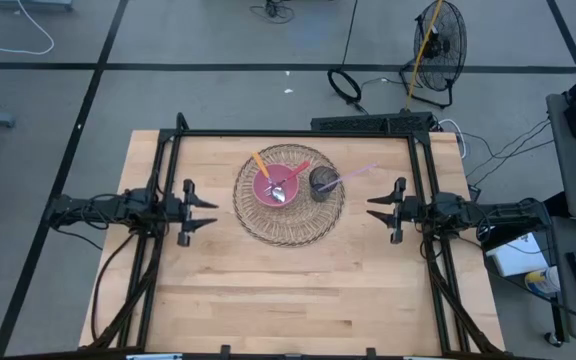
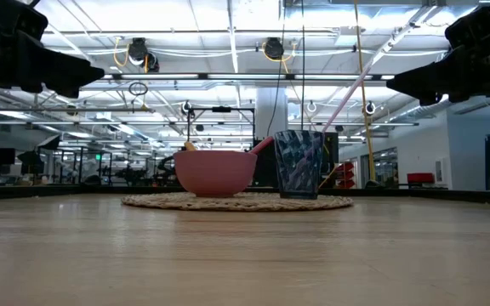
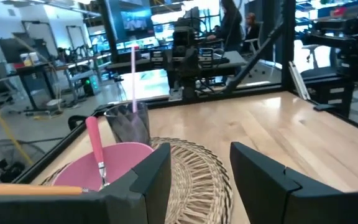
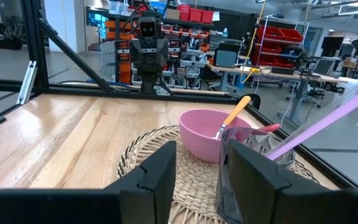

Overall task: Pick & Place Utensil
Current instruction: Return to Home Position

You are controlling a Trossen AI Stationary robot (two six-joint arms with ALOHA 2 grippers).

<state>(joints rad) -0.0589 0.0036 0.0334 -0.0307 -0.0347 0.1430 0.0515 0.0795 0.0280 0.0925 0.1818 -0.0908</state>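
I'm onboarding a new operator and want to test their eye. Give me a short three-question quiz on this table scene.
1. True or false: the pink straw stands in the pink bowl.
2. What lies under the bowl and the blue cup? A) a tray B) a woven mat C) a plate
3. Fill in: the left gripper and right gripper both have ___ fingers and hold nothing.
Key: 1 false, the straw is in the cup; 2 B; 3 open.

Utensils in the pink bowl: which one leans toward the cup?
The pink-handled utensil: its handle leans over the pink bowl rim on the side of the cup, whereas the orange spoon leans the opposite way, away from the cup.
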